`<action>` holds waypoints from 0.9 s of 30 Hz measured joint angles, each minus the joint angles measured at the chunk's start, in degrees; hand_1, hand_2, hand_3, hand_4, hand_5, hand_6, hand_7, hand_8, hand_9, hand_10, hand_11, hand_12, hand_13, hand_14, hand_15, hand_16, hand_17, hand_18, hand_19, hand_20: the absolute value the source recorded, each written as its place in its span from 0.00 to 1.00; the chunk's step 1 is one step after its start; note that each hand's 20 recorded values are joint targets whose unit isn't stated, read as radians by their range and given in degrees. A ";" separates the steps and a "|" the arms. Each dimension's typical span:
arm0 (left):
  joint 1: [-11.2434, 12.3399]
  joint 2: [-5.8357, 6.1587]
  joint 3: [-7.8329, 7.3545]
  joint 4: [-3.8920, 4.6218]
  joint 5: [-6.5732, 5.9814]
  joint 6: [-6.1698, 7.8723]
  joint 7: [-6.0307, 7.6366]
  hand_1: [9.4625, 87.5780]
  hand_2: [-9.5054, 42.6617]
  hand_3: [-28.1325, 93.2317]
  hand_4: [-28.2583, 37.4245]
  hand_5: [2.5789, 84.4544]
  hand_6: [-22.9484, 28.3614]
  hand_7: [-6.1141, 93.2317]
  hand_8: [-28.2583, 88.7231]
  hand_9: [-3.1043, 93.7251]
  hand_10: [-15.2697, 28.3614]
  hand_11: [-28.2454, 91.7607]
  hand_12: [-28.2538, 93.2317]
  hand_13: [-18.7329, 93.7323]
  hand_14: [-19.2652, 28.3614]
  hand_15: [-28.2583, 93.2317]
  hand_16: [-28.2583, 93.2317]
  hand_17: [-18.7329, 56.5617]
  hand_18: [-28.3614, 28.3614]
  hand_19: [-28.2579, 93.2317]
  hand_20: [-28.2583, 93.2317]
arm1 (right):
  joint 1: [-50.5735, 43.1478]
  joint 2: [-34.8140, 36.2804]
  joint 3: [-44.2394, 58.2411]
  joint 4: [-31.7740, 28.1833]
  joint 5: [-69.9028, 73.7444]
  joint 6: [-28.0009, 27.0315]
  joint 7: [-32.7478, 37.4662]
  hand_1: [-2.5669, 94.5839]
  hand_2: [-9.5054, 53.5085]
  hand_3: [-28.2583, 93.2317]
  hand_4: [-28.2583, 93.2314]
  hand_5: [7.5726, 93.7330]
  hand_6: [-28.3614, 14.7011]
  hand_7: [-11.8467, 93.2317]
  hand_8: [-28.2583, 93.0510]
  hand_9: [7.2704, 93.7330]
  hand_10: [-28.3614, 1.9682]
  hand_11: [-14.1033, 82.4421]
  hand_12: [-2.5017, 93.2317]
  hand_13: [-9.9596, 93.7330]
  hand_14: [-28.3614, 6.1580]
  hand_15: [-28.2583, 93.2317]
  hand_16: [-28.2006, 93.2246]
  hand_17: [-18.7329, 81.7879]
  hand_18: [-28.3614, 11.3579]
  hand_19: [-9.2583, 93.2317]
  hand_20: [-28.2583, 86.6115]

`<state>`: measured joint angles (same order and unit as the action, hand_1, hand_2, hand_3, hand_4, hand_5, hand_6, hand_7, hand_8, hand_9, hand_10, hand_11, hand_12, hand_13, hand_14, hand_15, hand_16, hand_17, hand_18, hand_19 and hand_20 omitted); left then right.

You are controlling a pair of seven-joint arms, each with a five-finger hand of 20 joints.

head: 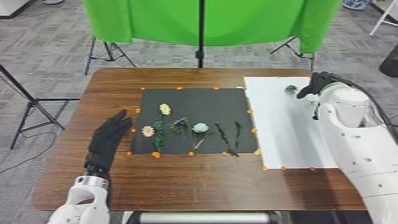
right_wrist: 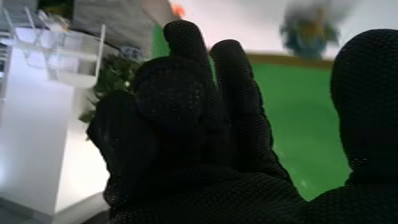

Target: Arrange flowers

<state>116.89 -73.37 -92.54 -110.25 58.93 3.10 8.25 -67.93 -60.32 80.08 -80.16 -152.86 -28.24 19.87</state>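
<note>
The right hand (head: 321,83) is open at the white sheet's (head: 289,135) far right, near a small green piece (head: 290,89). The left hand (head: 107,136) lies open left of the black sheet (head: 209,96), which bears flowers (head: 200,127) and green stems (head: 238,131).

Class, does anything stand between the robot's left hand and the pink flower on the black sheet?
Nothing visible stands between the left hand and the pink flower, just tabletop, a small orange mark and the black sheet's edge.
</note>
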 measured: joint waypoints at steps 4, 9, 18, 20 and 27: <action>0.04 0.00 -0.01 0.00 0.02 -0.04 -0.01 0.14 0.15 0.77 0.07 0.48 0.52 0.12 0.20 0.48 0.61 0.31 0.34 0.44 0.69 0.30 0.24 0.30 0.67 0.24 0.36 | -0.80 -1.15 1.19 1.63 -1.67 0.00 -0.16 0.38 0.00 0.75 0.12 0.61 0.65 0.22 0.18 0.73 0.40 0.29 0.25 0.87 0.62 0.77 0.50 0.74 0.32 1.00 0.73; 0.12 -0.06 -0.09 -0.03 0.02 -0.05 -0.05 0.14 0.16 0.76 0.07 0.48 0.52 0.12 0.20 0.48 0.61 0.31 0.34 0.44 0.69 0.30 0.24 0.30 0.67 0.24 0.36 | -2.23 -1.74 2.17 2.47 -3.10 1.32 -0.31 0.58 0.00 0.71 0.09 0.72 0.67 0.27 0.27 0.83 0.53 0.28 0.31 0.92 0.71 0.77 0.50 0.79 0.39 1.00 0.75; 0.13 -0.09 -0.12 -0.04 0.04 -0.10 -0.07 0.14 0.15 0.77 0.07 0.48 0.52 0.12 0.20 0.48 0.61 0.31 0.34 0.44 0.69 0.30 0.24 0.30 0.67 0.24 0.36 | -4.95 -1.55 1.37 5.91 -3.67 20.84 -1.18 0.68 0.00 0.68 0.09 0.87 0.68 0.29 0.30 0.97 0.60 0.22 0.38 0.97 0.76 0.75 0.51 0.84 0.42 1.00 0.76; 0.13 -0.09 -0.13 -0.04 0.04 -0.13 -0.07 0.14 0.16 0.76 0.07 0.48 0.52 0.12 0.20 0.48 0.61 0.31 0.34 0.44 0.69 0.30 0.24 0.30 0.67 0.24 0.36 | -5.35 -0.97 0.50 5.31 -2.98 21.53 -1.15 0.68 0.00 0.68 0.09 0.87 0.68 0.29 0.31 0.98 0.60 0.22 0.38 0.97 0.77 0.75 0.51 0.84 0.42 1.00 0.76; 0.21 -0.03 -0.18 -0.05 0.05 -0.38 -0.22 0.14 0.16 0.76 0.07 0.48 0.52 0.12 0.20 0.48 0.61 0.31 0.34 0.44 0.69 0.30 0.24 0.30 0.67 0.24 0.36 | -6.05 5.92 -8.16 -6.47 9.50 23.86 -1.99 0.67 0.00 0.68 0.08 0.87 0.70 0.29 0.31 0.97 0.61 0.21 0.39 0.97 0.78 0.75 0.51 0.85 0.43 1.00 0.77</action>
<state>117.09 -73.39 -92.72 -110.30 58.97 2.72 8.03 -73.98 -54.40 71.92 -86.63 -143.36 -4.38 17.88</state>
